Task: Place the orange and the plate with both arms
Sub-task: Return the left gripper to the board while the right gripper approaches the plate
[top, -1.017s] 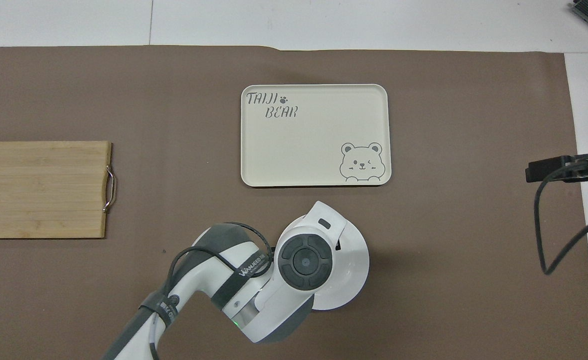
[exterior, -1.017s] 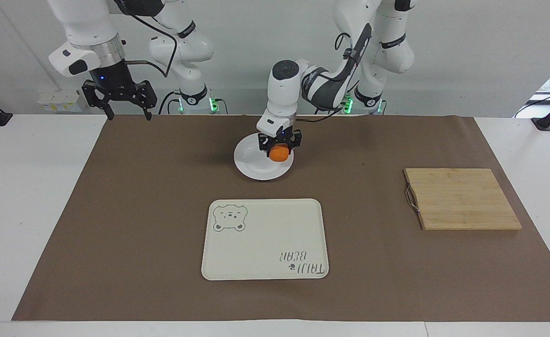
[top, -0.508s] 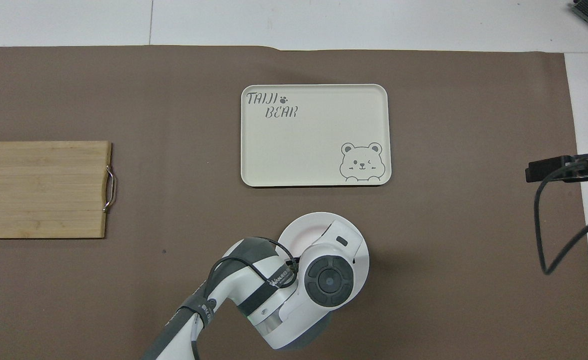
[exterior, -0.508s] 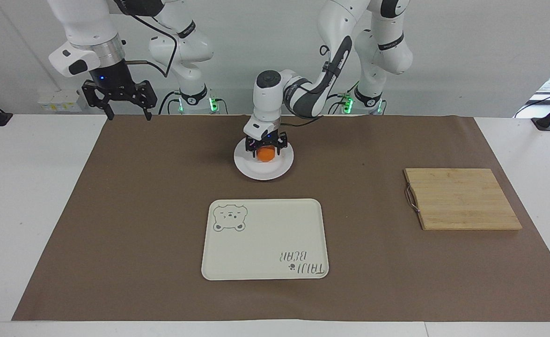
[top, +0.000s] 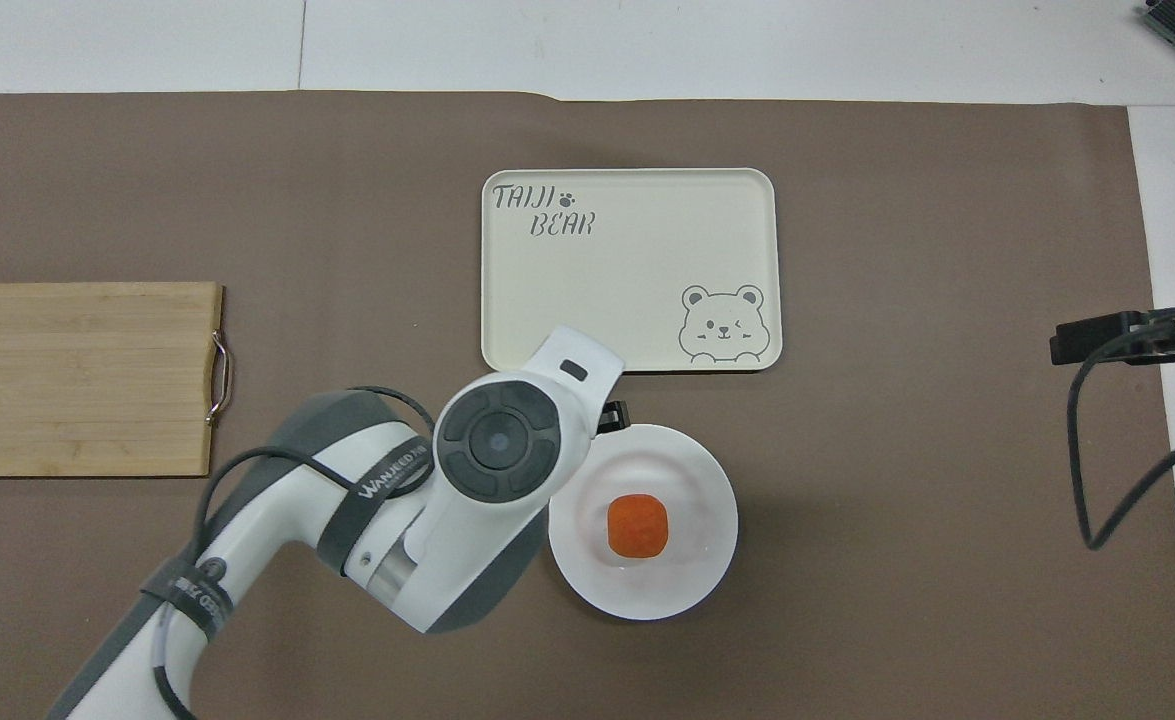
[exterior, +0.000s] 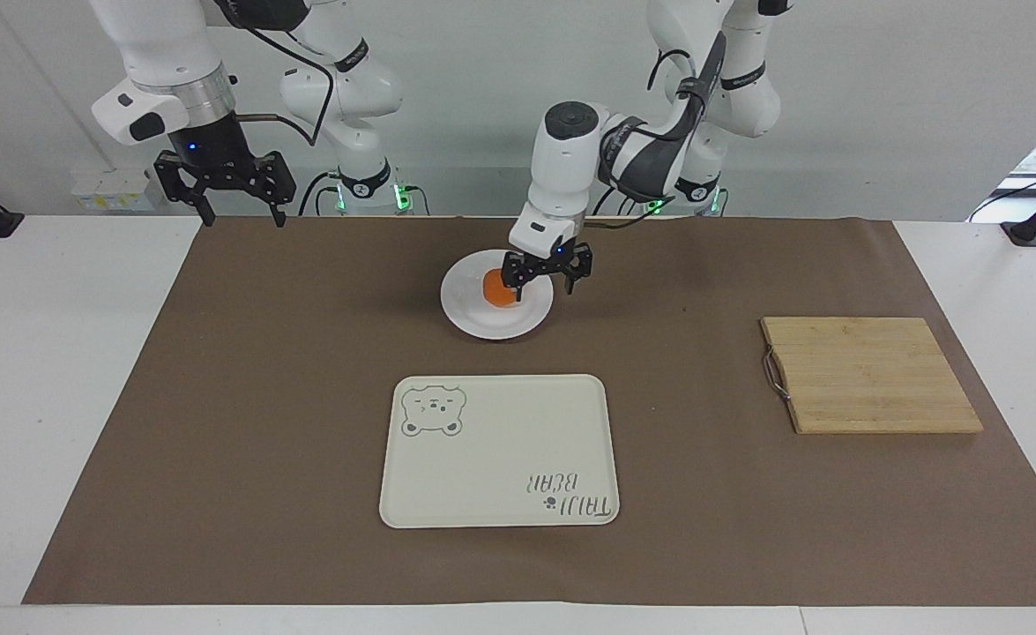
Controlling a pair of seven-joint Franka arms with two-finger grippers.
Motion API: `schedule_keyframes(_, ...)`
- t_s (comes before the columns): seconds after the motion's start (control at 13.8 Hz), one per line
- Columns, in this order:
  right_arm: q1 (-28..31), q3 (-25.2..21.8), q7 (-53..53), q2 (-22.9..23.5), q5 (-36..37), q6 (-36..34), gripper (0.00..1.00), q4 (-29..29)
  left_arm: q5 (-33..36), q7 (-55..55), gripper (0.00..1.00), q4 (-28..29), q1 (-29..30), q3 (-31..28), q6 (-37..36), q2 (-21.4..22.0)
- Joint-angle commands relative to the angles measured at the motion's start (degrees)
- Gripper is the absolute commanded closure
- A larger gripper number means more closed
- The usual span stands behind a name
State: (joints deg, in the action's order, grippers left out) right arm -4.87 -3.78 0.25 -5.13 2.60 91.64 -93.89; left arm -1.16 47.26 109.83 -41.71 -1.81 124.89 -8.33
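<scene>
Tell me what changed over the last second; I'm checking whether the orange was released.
The left gripper let go of the orange, which now lies in the plate, and has lifted away open toward the left arm's end, over the plate's edge. The plate, the tray, the cutting board and the waiting, open right gripper stayed put.

orange [top: 638, 524] in plate [top: 699, 471], tray [top: 637, 240] farther from robots
</scene>
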Motion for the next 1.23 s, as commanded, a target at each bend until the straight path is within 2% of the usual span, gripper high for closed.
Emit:
schedule_keyframes(0.0, 0.7, 0.3, -1.5, 0.3, -0.8, -0.5, 0.00, 0.7, -0.4, -9.0, 0.00, -0.7, 6.3, 0.4, -1.6, 1.6)
schedule_keyframes(0.29, 0.2, 0.4, -0.8, -0.1, -1.1, 1.2, 0.00, 0.0, -2.6, -22.9, 0.00, -0.8, 15.4, 0.4, -5.1, 5.2)
schedule_keyframes(0.51, 0.2, 0.5, -0.2, -0.1, -4.0, 2.7, 0.00, -2.3, -5.8, -35.7, 0.00, -2.1, 23.3, 0.3, -10.6, 7.8)
schedule_keyframes(0.87, -1.2, 1.1, -0.4, 0.0, -16.2, 8.4, 0.00, -13.2, -5.4, -50.8, 0.00, -9.7, 32.9, 0.1, -24.1, 8.0)
schedule_keyframes(1.02, -1.4, 1.1, -1.4, 0.5, -22.9, 11.1, 0.00, -17.5, -3.6, -53.1, 0.00, -13.0, 34.8, 0.3, -28.4, 8.0)
schedule_keyframes(1.16, -2.2, 1.2, -6.6, 1.5, -29.3, 15.8, 0.00, -23.2, 0.3, -53.0, 0.00, -17.2, 34.9, 0.3, -33.7, 7.8)
